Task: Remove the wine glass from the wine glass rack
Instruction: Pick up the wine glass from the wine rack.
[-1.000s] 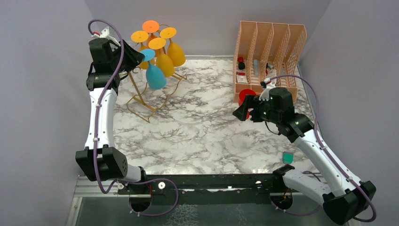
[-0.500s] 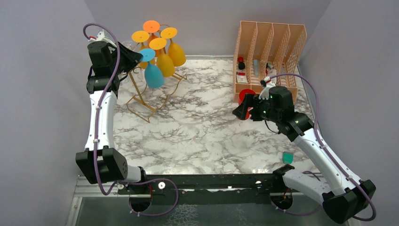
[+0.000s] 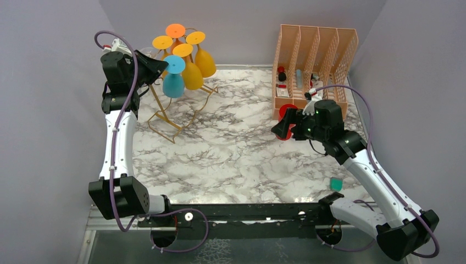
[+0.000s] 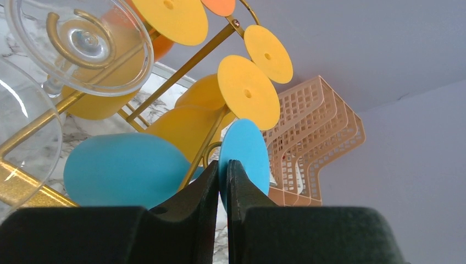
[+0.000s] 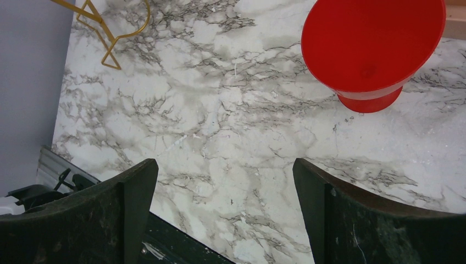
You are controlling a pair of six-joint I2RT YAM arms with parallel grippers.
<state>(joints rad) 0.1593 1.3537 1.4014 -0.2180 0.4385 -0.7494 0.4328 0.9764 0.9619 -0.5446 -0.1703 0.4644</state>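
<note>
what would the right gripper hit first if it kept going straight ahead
Likely the marble tabletop: the open right gripper angles down at it, the red cup sitting off to one side. Depth is unclear.

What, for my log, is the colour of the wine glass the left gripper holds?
Blue: the left gripper pinches the blue wine glass, clearest in the left wrist view.

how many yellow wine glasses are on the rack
3 yellow wine glasses hang upside down on the wine glass rack: one back left, one back right, one in the middle next to the blue glass. None looks hidden.
</note>
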